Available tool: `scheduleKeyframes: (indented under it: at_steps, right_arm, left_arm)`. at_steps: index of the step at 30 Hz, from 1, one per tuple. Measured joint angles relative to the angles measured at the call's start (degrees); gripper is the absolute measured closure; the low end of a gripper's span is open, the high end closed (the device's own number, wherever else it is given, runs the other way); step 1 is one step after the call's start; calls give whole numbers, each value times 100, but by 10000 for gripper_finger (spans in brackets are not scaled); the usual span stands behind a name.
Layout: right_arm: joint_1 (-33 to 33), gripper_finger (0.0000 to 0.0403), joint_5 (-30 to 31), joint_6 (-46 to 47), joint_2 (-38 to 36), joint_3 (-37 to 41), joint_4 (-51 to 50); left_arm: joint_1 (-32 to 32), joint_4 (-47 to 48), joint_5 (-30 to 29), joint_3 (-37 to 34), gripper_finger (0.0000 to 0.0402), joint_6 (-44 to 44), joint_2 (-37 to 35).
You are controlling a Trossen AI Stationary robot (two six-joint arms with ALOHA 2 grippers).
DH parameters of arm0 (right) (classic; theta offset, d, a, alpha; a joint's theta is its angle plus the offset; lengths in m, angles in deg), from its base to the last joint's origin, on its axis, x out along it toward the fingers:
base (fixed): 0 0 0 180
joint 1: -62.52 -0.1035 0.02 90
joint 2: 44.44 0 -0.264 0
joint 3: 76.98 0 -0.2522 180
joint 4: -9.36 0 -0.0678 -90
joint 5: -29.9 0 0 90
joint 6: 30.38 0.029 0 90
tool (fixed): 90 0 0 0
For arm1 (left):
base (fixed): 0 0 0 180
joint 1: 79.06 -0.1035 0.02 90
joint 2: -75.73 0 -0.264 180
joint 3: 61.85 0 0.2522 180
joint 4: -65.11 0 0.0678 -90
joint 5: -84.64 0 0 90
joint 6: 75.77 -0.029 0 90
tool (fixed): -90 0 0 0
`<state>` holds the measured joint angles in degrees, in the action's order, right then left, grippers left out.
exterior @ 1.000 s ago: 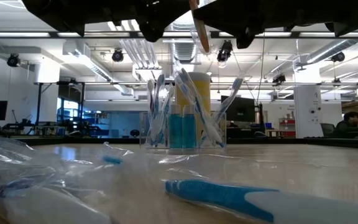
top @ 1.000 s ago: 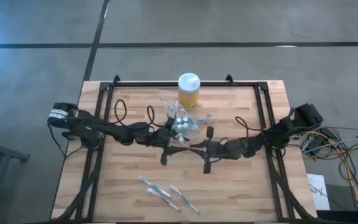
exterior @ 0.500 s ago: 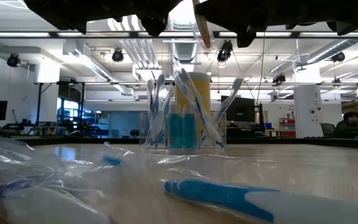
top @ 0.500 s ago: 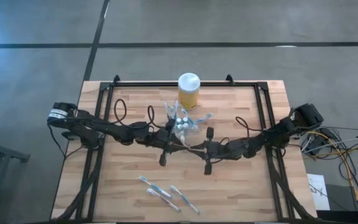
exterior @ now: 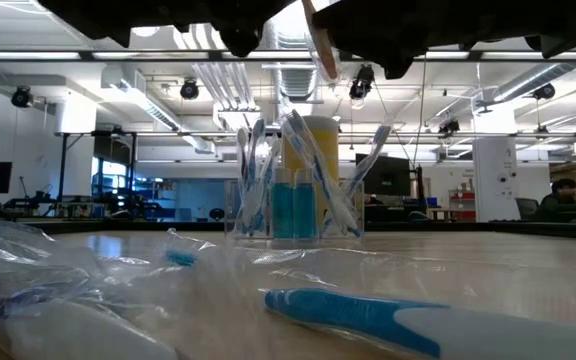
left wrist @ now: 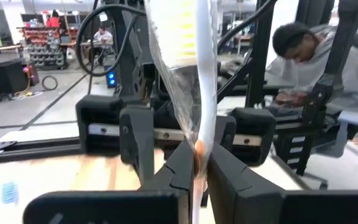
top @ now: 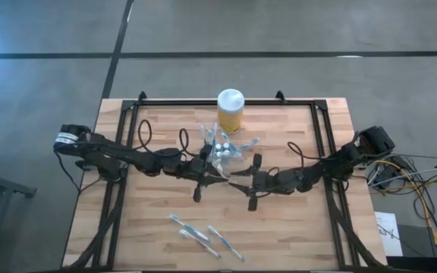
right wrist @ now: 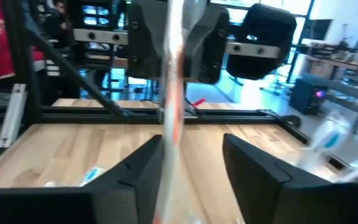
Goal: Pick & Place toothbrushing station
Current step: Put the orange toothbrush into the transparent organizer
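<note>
Wooden tabletop (top: 158,220) carries all items, with both dark arms meeting near its middle. Left hand (top: 212,175) is closed on a wrapped toothbrush (left wrist: 199,93), pinched upright between its fingertips (left wrist: 185,163) in the left wrist view. Wrapper is clear with a pink or orange handle inside. Toothbrush holder (top: 223,152), a small see-through cup, stands on the tabletop just behind the two hands, toward the far edge. In the low view it holds blue and white toothbrushes (exterior: 253,175) leaning outward. Yellow jar (top: 230,111) with a white lid stands just beyond the holder. Right hand (top: 232,183) faces the left one, close to it; its fingers (right wrist: 257,171) stand apart on either side of the wrapped toothbrush, not clamping it. Loose wrapped toothbrushes (top: 203,236) lie near the front edge, well apart from the holder.
</note>
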<state>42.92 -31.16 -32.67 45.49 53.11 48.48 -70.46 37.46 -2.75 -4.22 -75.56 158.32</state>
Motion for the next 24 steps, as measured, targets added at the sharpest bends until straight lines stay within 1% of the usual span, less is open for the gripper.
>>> scheduleKeyframes:
  at_steps: [3, 7, 12, 15, 18, 20, 24]
  right_arm:
    - [-49, 219, 213, -9, -36, 5, -37]
    - [-137, 208, 428, -90, -57, 14, -39]
    - [-184, 215, 439, -184, -61, 17, -39]
    - [-188, 221, 401, -186, -61, 17, -39]
    - [-190, 227, 284, -185, -61, 17, -39]
    - [-190, 231, 240, -161, -61, 17, -39]
    - [-257, 238, 216, -40, -61, 22, -39]
  left_arm:
    - [1, 426, -50, -42, 376, -98, -332]
    - [-3, 473, -213, -447, 376, -147, -972]
    - [-163, 470, -1079, -1352, 376, -22, -1947]
    - [-302, 429, -1604, -1871, 376, 211, -2357]
    - [-448, 183, -1977, -2310, 376, 313, -2521]
    - [-548, -82, -2083, -2538, 376, 389, -2523]
    - [-733, -366, -2267, -2735, 376, 457, -2410]
